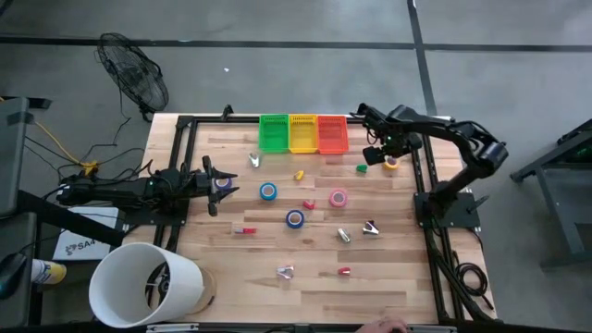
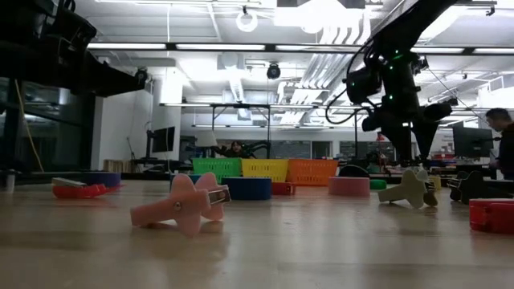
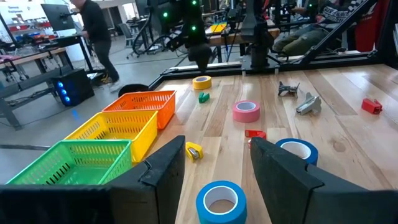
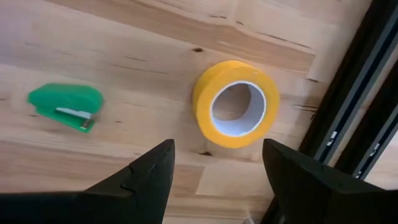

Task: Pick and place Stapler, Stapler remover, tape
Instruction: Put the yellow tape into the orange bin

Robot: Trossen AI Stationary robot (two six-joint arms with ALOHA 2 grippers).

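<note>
My right gripper (image 1: 387, 154) is open and empty at the far right of the table, just over a yellow tape roll (image 4: 236, 112) that lies flat on the wood. The tape roll is ahead of the fingertips (image 4: 217, 168). A green stapler (image 4: 66, 107) lies beside it. My left gripper (image 1: 218, 183) is open and empty at the table's left side, well above the wood, with a blue tape roll (image 3: 221, 202) lying flat in front of its fingers. A second blue roll (image 1: 294, 218) and a pink roll (image 1: 339, 197) lie mid-table.
Green (image 1: 273, 132), yellow (image 1: 302, 132) and orange (image 1: 333, 132) baskets stand at the far edge. Small staplers (image 1: 299, 174) (image 1: 344, 271) and silvery staple removers (image 1: 370, 228) (image 1: 285, 271) lie scattered. A black frame rail (image 4: 348, 124) runs close to the yellow roll. A white bucket (image 1: 143, 282) stands at the near left.
</note>
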